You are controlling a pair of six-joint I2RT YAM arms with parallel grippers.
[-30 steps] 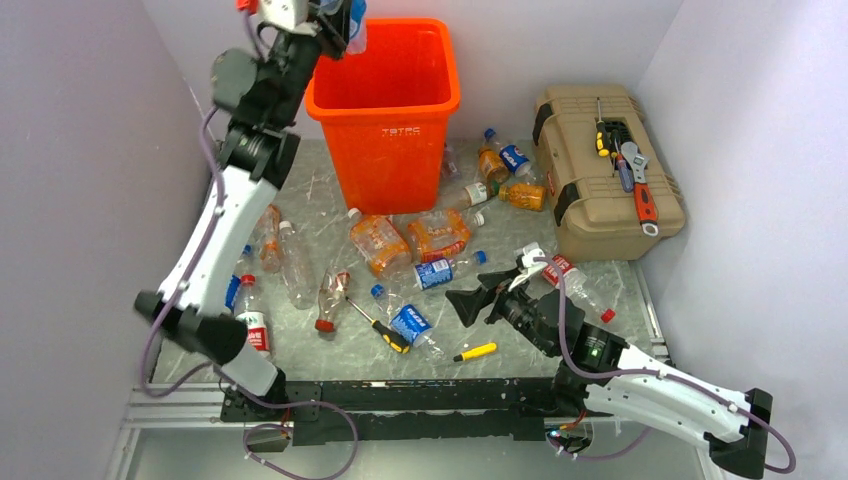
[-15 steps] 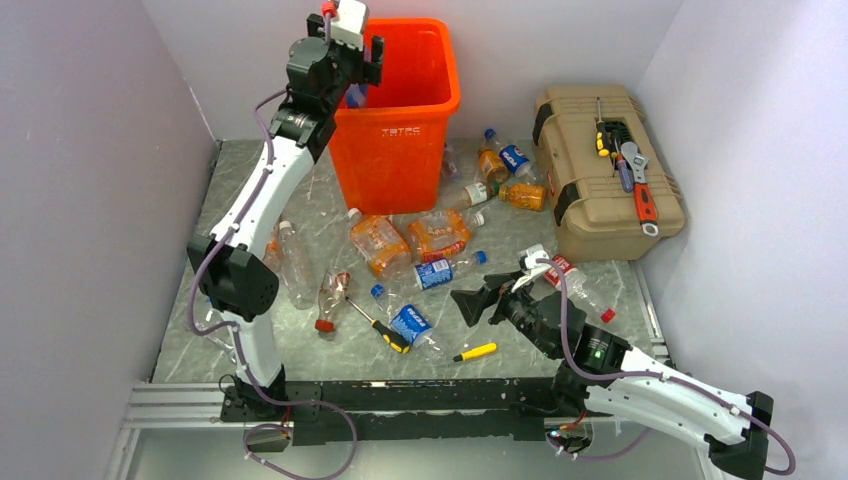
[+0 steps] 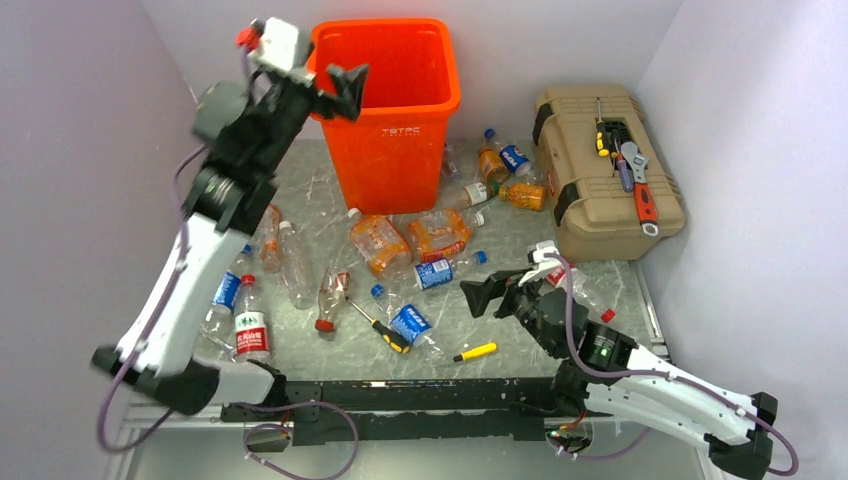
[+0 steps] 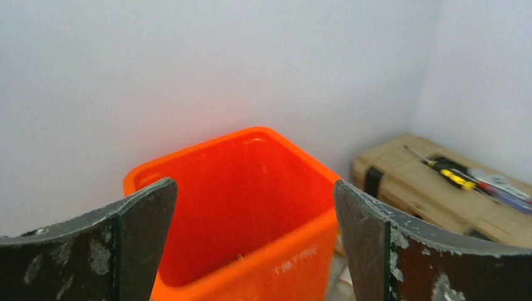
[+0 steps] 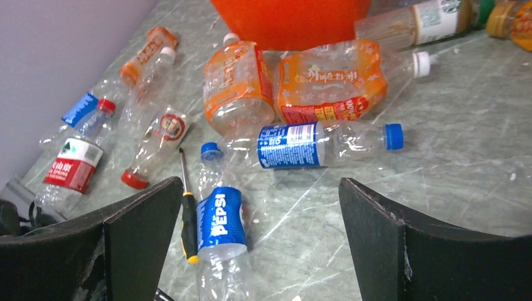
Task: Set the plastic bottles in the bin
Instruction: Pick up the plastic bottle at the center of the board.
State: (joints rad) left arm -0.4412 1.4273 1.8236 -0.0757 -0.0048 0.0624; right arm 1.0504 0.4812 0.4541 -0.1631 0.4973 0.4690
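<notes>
- The left hand (image 3: 338,92) hovers at the bin's (image 3: 400,160) left rim, spread wide and empty.
- The right hand (image 3: 482,298), also spread and empty, sits low in front of the bin. It is the nearer one to the plastic bottles (image 3: 378,243) strewn on the surface (image 3: 320,190) there.
- The blue-capped bottle (image 5: 313,144) lies just ahead of the right hand, its long axis running finger to finger, so a wrist turn is likely needed.

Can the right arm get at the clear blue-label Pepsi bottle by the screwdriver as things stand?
Probably yes. The open right gripper faces the clear blue-labelled Pepsi bottle, which lies flat with nothing on top of it; only the yellow-handled screwdriver lies close beside it.
</notes>
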